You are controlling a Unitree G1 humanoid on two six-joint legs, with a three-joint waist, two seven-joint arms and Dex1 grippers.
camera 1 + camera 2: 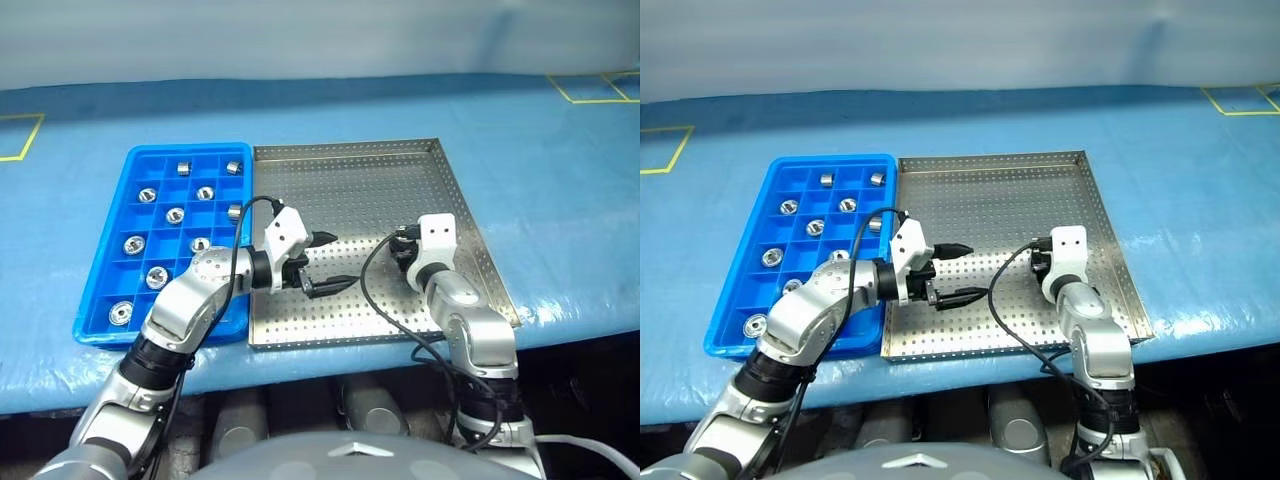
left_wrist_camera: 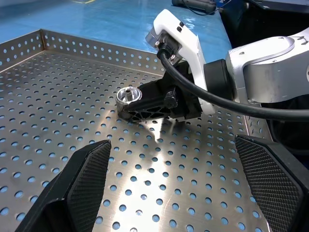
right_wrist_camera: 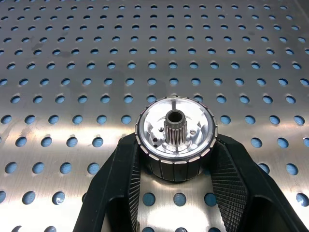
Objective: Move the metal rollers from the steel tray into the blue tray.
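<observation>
A metal roller (image 3: 176, 137), a shiny ring with a toothed hub in its hole, stands on the steel tray (image 1: 350, 190) near its right side. My right gripper (image 3: 176, 147) is shut on it, with one black finger pressed to each side. The left wrist view shows the same roller (image 2: 128, 95) at the right gripper's tips. My left gripper (image 1: 338, 260) hangs open over the tray's front middle, pointing toward the right arm, nothing between its fingers (image 2: 91, 169). The blue tray (image 1: 95, 285) lies against the steel tray's left edge, with several rollers (image 1: 147, 195) in separate cells.
Both trays rest on a blue-covered table (image 1: 560, 180) near its front edge. Yellow tape marks (image 1: 20, 135) lie at the far left and far right. A black cable (image 1: 375, 300) loops from the right wrist over the steel tray's front.
</observation>
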